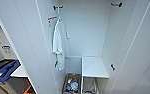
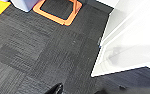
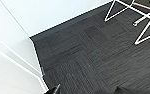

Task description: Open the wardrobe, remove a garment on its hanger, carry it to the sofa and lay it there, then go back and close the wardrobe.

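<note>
Above dark carpet [image 2: 41,55], both wrists point down, and both grippers' fingers stand open. The wardrobe [image 1: 28,37] is open; a white shirt [image 1: 59,43] hangs inside.

Shirt [image 1: 59,43] inside wardrobe [image 1: 28,47], left

Little of the robot's body shows: a glossy black, pointed tip of the left claw [image 2: 56,88], and a similar dark, shiny tip of the right claw [image 3: 55,89].
</note>
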Motion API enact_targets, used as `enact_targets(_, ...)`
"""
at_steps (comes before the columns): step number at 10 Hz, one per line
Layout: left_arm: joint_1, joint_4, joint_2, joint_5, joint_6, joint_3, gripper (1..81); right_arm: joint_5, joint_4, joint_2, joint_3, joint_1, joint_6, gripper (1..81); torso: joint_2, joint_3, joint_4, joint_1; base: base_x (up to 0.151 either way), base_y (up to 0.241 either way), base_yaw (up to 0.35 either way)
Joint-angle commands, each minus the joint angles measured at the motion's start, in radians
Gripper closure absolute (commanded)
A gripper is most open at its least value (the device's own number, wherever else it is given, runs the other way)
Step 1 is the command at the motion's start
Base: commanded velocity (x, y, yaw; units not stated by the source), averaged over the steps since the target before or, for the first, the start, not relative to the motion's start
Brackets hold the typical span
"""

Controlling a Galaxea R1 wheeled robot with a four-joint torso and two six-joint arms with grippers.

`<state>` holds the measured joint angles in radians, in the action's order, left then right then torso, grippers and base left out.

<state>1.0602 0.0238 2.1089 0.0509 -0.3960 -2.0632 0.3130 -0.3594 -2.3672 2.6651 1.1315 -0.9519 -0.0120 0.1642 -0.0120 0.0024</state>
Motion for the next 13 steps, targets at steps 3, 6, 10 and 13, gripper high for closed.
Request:
enact_targets(3, -0.323, 0.070, 0.036, -0.279, -0.084, -0.149, 1.0, -0.041, 0.013, 0.136, -0.203, -0.219, -0.228, 1.0, 0.000, 0.001, 0.000, 0.000, 0.000, 0.000, 0.000)
enact_targets(6, -0.363, 0.059, 0.240, -0.345, -0.084, -0.178, 1.0, -0.029, 0.013, 0.037, -0.243, -0.193, -0.260, 1.0, 0.001, 0.002, 0.000, 0.001, 0.000, 0.000, 0.000)
enact_targets(10, -0.345, 0.051, 0.543, -0.396, -0.067, -0.405, 1.0, 0.003, -0.006, -0.103, -0.294, -0.172, -0.263, 1.0, 0.002, 0.002, 0.000, 0.002, 0.000, 0.000, 0.000)
enact_targets(13, -0.282, -0.070, 0.710, -0.393, -0.069, -0.428, 1.0, 0.100, -0.110, -0.253, -0.246, -0.062, -0.263, 1.0, 0.002, 0.003, 0.000, 0.002, 0.000, 0.000, 0.000)
